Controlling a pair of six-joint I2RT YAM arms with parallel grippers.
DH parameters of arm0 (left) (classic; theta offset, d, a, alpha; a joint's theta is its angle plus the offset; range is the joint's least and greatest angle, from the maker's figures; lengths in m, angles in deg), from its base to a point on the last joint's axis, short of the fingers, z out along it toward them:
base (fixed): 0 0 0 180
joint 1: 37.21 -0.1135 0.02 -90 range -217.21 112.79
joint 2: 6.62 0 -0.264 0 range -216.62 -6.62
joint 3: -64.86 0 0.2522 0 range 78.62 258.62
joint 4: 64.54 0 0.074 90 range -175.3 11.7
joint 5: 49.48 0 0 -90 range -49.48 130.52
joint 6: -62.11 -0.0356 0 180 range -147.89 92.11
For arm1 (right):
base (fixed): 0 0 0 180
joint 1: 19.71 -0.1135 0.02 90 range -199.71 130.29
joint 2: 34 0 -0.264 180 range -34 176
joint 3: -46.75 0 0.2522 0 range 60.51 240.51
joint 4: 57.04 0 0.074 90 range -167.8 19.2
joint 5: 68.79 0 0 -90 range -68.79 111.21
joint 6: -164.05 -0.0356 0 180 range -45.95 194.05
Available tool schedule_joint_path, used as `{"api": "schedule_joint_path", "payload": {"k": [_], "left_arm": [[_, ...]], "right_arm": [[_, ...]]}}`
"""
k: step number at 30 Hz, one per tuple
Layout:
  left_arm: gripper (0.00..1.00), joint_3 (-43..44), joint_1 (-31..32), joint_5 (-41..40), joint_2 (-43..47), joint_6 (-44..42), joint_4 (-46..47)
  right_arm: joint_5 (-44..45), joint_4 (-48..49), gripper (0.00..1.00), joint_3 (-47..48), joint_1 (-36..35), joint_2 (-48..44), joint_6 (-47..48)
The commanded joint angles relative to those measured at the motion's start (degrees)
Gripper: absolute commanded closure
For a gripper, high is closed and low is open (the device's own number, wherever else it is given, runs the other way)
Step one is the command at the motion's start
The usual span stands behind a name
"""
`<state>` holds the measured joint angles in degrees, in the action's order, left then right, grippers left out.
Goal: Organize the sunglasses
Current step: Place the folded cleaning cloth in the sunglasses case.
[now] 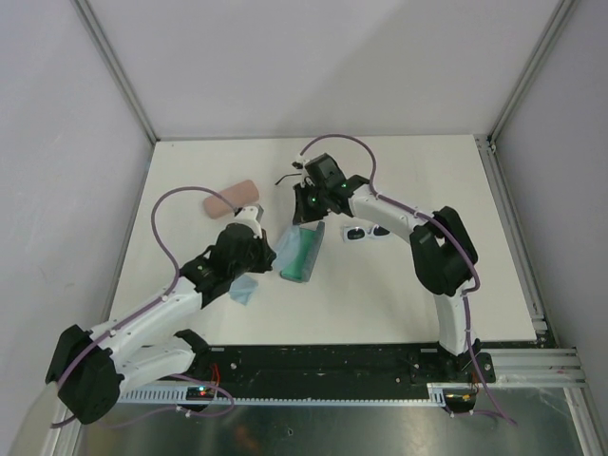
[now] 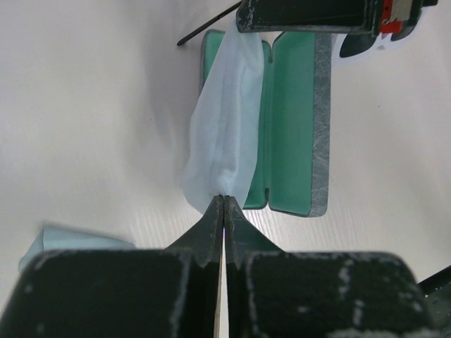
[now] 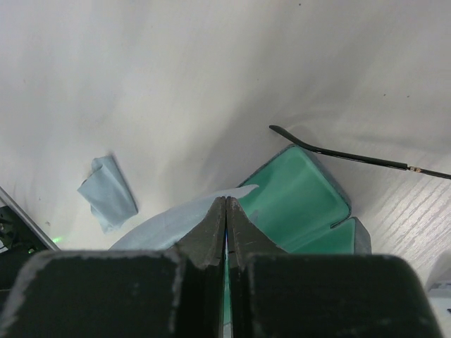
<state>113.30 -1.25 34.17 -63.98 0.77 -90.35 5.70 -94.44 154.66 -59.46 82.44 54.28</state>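
The white-framed sunglasses (image 1: 367, 232) with dark lenses lie on the table right of the open blue-grey case (image 1: 309, 256); they also show in the left wrist view (image 2: 359, 44). The black wire-framed sunglasses (image 1: 289, 177) lie behind the case, with one slim arm in the right wrist view (image 3: 352, 156). My left gripper (image 2: 224, 198) is shut on one end of a light-blue cloth (image 2: 227, 120). My right gripper (image 3: 226, 202) is shut on the cloth's other end (image 3: 169, 222). The cloth hangs stretched over the case's green lining (image 2: 292, 120).
A pink case (image 1: 231, 198) lies closed at the back left. A second light-blue cloth (image 1: 245, 290) lies folded near the left arm and shows in the right wrist view (image 3: 108, 191). Grey walls enclose the table.
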Motion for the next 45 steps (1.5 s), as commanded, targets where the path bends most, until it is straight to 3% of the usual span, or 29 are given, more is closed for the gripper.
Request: {"api": "schedule_joint_path", "payload": {"k": [1,31,45], "left_arm": [[1.0,-1.06,-0.33,0.09,-0.97,1.44,3.09],[1.0,1.75,10.54,-1.84,-12.69,7.65,9.87],[1.0,4.31,11.71,-2.54,-13.61,6.97,9.95]], "right_arm": [[-0.14,-0.01,1.0,1.59,0.25,0.28,1.02],[-1.32,-1.02,1.0,-6.07,4.82,-4.07,3.86],[-1.98,-1.59,1.0,-6.37,5.96,-6.05,4.16]]}}
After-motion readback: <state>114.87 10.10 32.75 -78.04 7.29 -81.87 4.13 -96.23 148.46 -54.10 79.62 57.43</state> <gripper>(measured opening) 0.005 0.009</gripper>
